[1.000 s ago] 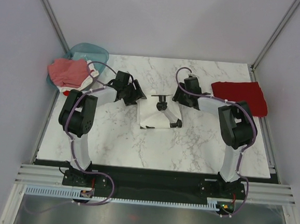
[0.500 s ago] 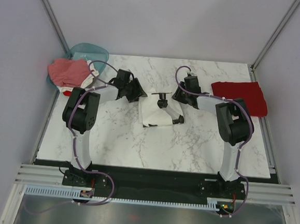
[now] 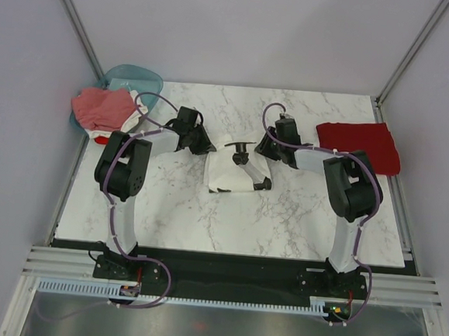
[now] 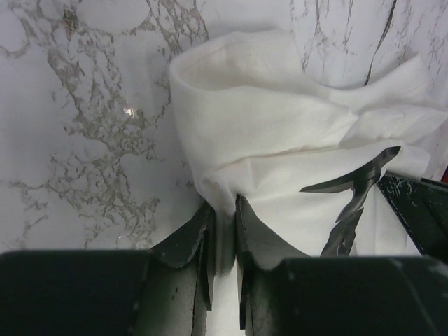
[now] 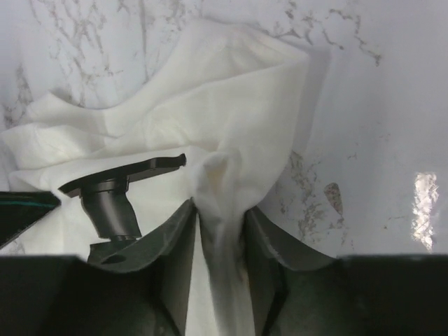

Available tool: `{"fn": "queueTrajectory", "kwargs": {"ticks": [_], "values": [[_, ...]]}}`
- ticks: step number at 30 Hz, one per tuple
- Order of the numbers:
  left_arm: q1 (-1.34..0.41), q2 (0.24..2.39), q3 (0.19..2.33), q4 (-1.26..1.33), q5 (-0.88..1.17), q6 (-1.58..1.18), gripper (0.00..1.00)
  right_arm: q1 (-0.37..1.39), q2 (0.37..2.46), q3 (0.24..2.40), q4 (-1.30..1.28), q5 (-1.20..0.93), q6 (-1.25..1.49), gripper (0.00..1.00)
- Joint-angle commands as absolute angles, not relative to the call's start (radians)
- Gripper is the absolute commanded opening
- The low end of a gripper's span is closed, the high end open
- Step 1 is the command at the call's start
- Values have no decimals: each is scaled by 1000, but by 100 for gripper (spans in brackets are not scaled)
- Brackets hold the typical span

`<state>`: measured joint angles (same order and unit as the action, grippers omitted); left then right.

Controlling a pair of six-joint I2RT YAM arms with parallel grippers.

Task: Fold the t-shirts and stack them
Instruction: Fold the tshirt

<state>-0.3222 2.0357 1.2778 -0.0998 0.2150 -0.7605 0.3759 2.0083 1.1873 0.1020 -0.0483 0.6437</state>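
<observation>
A white t-shirt [image 3: 230,174] with a black graphic print [image 3: 245,156] lies partly folded at the table's middle. My left gripper [image 3: 210,147] is at its left far corner. In the left wrist view its fingers [image 4: 222,207] are shut on a bunched fold of the white cloth [image 4: 259,133]. My right gripper [image 3: 259,149] is at the shirt's right far corner and is part open around a ridge of the same cloth [image 5: 231,119], seen between its fingers [image 5: 218,210]. A dark red t-shirt [image 3: 360,145] lies flat at the right edge.
A teal plastic basket [image 3: 138,76] sits at the back left corner. A pinkish-red tee [image 3: 99,107] and a white one [image 3: 138,105] hang over its front. Marble tabletop [image 3: 228,223] lies bare in front of the white shirt.
The left jaws, wide open a second ago, have closed onto the white shirt's left corner. The right gripper has shifted slightly left onto the right corner, its jaws still part open.
</observation>
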Motion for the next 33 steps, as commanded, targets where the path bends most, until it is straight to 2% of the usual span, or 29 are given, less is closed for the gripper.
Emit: {"fn": "queueTrajectory", "kwargs": {"ticks": [1, 3, 5, 6, 13, 17, 21, 26, 29, 33], "values": [[-324, 2028, 1285, -155, 164, -716, 20, 399, 1950, 1146, 69, -49, 653, 44], [-322, 2025, 1285, -160, 166, -713, 21, 397, 1931, 1134, 69, -32, 652, 59], [-322, 2020, 1285, -164, 157, -712, 22, 396, 1905, 1123, 68, -6, 641, 66], [-322, 2020, 1287, -166, 153, -707, 22, 397, 1902, 1123, 66, 18, 632, 72], [-321, 2026, 1298, -170, 155, -703, 25, 376, 1899, 1146, 49, 98, 603, 84], [-321, 2028, 1302, -173, 163, -701, 27, 374, 1894, 1166, 32, 126, 586, 96], [-321, 2029, 1302, -173, 170, -701, 27, 385, 1821, 1155, 20, 188, 578, 98], [-321, 2026, 1302, -175, 170, -701, 27, 469, 1698, 1105, 29, 402, 554, 98], [-321, 2029, 1302, -175, 173, -700, 27, 468, 1695, 1107, 31, 327, 554, 98], [-321, 2028, 1301, -178, 178, -699, 27, 460, 1761, 1178, -52, 333, 514, 98]]}}
